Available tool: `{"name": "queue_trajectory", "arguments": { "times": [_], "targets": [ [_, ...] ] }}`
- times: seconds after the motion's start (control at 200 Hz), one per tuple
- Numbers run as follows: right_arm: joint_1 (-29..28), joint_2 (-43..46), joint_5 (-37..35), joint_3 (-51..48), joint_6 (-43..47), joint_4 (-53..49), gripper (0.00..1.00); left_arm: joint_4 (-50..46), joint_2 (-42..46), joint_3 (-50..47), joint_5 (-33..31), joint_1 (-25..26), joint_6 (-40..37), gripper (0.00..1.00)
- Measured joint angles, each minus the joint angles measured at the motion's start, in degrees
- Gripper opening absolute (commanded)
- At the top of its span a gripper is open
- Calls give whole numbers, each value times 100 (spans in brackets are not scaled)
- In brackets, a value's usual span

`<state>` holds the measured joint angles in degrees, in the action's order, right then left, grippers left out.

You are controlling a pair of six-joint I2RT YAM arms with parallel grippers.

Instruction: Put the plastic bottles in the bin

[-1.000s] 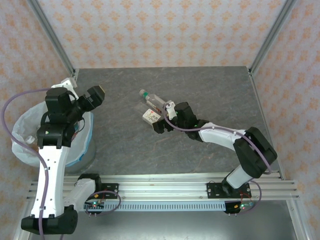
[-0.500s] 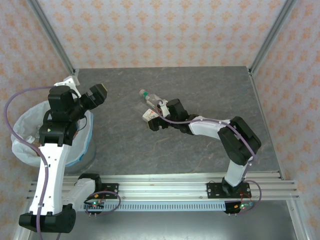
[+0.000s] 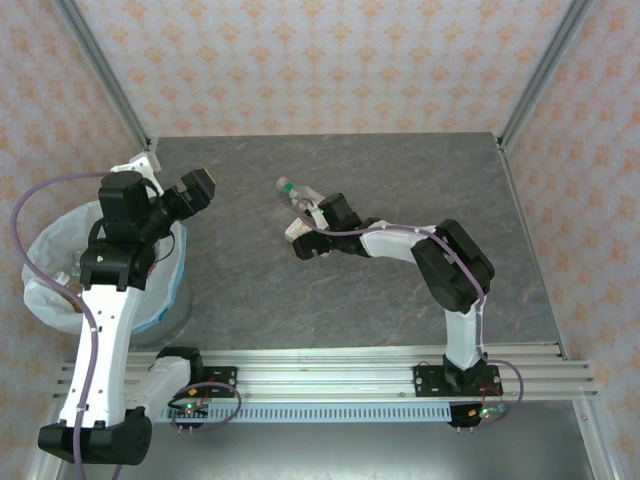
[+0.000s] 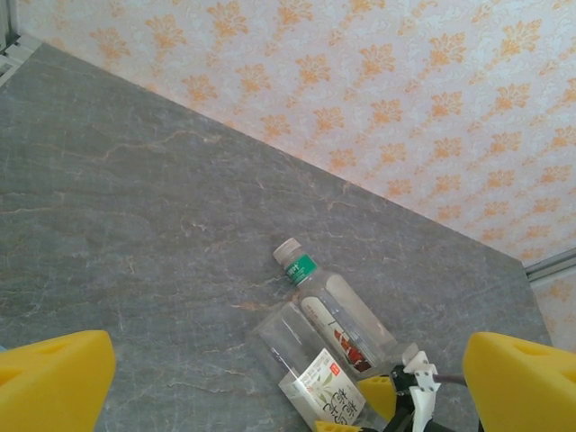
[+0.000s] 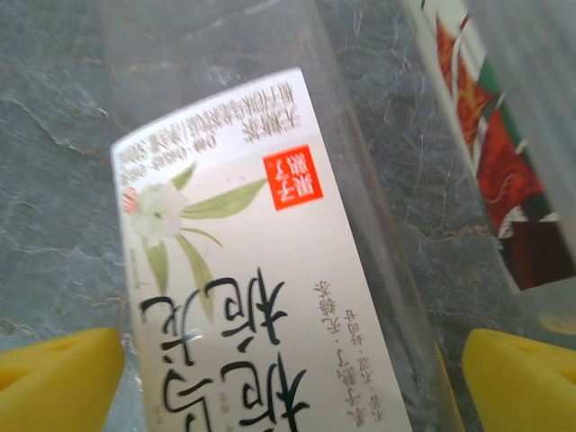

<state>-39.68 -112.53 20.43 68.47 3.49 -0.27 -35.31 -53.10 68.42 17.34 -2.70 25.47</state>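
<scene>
1. Close right gripper (image 3: 303, 240), wide open and empty, pads astride white-label bottle (image 5: 261, 297) mid-table; grip squarely on label.
2. Avoid knocking green-cap bottle (image 4: 333, 310) just beside, far side.
3. Carry left to bin (image 3: 45, 290); keep left gripper (image 3: 197, 187), open and empty, clear.

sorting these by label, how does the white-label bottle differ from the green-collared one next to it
Label: the white-label bottle has a white label with a flower on it; the green-collared bottle has a red patterned one.
Place: the white-label bottle lies between the open fingers of the right gripper; the green-collared bottle lies just outside them.
Shared: both are clear plastic and lie on their sides on the grey table.
</scene>
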Motion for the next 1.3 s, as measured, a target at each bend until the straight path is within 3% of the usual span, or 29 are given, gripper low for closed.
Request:
{"name": "queue_trajectory", "arguments": {
  "times": [0.325, 0.706, 0.991, 1.296],
  "targets": [
    [-151, -299, -315, 221, 87, -39, 87, 2, -52, -70, 2, 0, 0, 100],
    [-511, -415, -1174, 278, 0, 116, 67, 7, -55, -142, 2, 0, 0, 100],
    [-555, -26, -1285, -459, -66, 695, 54, 7, -59, -149, 7, 0, 0, 100],
    [-555, 800, -1272, -1397, -66, 1281, 47, 57, -107, -149, 160, 59, 4, 100]
  ]
}}
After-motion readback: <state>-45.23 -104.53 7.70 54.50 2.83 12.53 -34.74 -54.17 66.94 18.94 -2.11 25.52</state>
